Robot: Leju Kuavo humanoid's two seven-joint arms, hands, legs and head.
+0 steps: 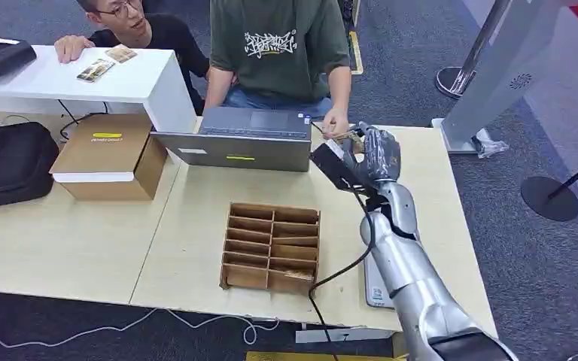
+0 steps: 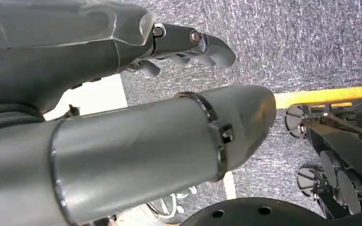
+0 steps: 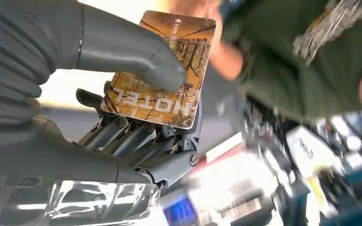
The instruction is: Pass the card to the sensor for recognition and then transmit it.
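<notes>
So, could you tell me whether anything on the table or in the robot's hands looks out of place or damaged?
Nothing stands out. The right hand holds the hotel card between thumb and fingers, and the card looks intact. The wooden organiser sits square on the table. The left hand hangs over carpet.

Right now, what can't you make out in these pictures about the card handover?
- Card: in the head view the right hand hides it; print shows in the right wrist view.
- Person's hand: blurred in the right wrist view, so contact with the card is unclear.
- Sensor: cannot be identified.
- Left hand: fingers partly hidden behind its cover.
</notes>
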